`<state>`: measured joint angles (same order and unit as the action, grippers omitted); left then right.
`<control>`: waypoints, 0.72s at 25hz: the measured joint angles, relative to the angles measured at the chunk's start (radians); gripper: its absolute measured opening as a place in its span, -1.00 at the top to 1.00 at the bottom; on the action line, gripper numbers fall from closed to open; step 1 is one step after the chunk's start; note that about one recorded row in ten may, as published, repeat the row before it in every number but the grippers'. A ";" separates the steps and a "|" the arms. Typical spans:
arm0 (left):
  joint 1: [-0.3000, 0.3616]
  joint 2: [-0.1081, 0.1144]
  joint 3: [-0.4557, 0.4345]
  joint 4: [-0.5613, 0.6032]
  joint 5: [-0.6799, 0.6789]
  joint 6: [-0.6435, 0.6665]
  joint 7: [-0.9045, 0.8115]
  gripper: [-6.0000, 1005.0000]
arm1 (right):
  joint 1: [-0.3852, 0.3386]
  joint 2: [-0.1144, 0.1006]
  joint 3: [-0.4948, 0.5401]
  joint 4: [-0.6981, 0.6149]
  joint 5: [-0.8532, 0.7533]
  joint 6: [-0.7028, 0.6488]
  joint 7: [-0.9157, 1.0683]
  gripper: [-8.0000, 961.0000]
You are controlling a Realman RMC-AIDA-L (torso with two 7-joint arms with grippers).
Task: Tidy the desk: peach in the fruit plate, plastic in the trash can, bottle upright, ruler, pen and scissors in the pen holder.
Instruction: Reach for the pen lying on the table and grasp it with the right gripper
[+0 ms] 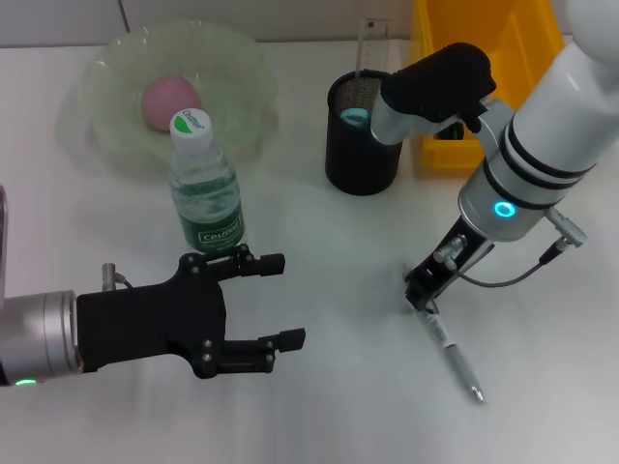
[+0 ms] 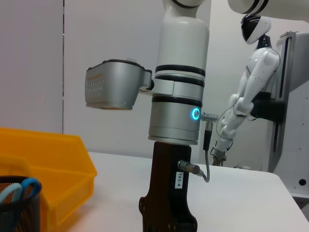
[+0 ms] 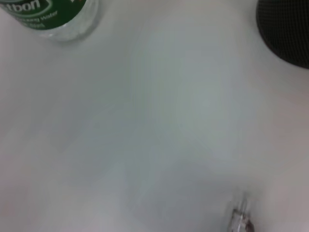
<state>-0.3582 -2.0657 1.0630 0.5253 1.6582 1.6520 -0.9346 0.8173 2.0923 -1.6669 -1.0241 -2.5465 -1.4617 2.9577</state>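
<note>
The right gripper is down on the pen on the desk; I cannot tell its grip. The left gripper is open by the upright bottle.

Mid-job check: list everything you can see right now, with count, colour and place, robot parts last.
desk: one, white, under everything.
fruit plate: one, pale green, far left.
peach: one, pink, in the plate.
bottle: one, clear with green label, upright before the plate.
pen holder: one, black mesh, centre back.
scissors: one pair, light blue, inside the holder.
ruler: one, clear, standing in the holder.
trash can: one, yellow, far right.
pen: one, silver-grey, lying on the desk.
left gripper: black, jaws open, near the bottle.
right gripper: black, at the pen's upper end.
</note>
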 joint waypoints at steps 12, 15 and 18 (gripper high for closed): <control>-0.002 -0.001 0.000 -0.004 0.001 0.000 0.000 -0.63 | 0.002 0.000 -0.008 0.002 0.000 -0.008 -0.003 0.59; -0.002 -0.001 0.000 -0.005 0.002 0.000 0.000 -0.63 | 0.003 0.000 -0.015 0.003 0.000 -0.010 -0.003 0.64; -0.002 -0.001 0.000 -0.005 0.002 -0.001 0.000 -0.63 | 0.003 0.000 -0.021 0.002 0.000 -0.014 -0.003 0.73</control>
<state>-0.3605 -2.0663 1.0630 0.5199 1.6598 1.6515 -0.9341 0.8205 2.0922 -1.6879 -1.0225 -2.5462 -1.4755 2.9547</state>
